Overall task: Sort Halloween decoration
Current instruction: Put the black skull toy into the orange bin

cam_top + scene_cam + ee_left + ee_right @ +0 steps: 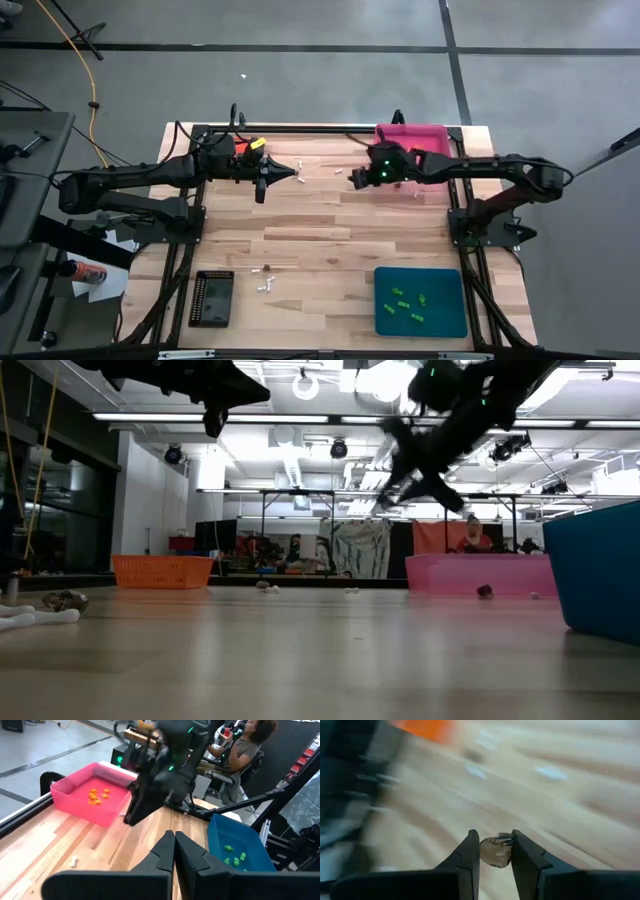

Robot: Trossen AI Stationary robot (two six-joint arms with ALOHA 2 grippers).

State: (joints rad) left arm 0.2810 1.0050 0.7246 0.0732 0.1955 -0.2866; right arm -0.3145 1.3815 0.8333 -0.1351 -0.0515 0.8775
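My right gripper (492, 837) hangs above the table's far middle (356, 178), near the pink tray (410, 135), shut on a small brown-grey trinket (495, 852). My left gripper (292, 172) hovers shut to its left, holding nothing. Orange trinkets (97, 795) lie in the pink tray. Green trinkets (405, 303) lie in the teal tray (448, 322). White trinkets (265, 285) and a brown one (266, 268) lie on the wood near the front. My right gripper pinches the brown-grey trinket's two sides (487, 851) between its two fingers, close to their free ends. The fingers slant down toward the table from its right side. The trinket is lifted clear of the wood.
A black tray (212, 298) lies at the near left and an orange tray (162, 571) at the far left, partly under my left arm. Small white bits (335, 172) lie between the two grippers. A person sits beyond the table (245, 750).
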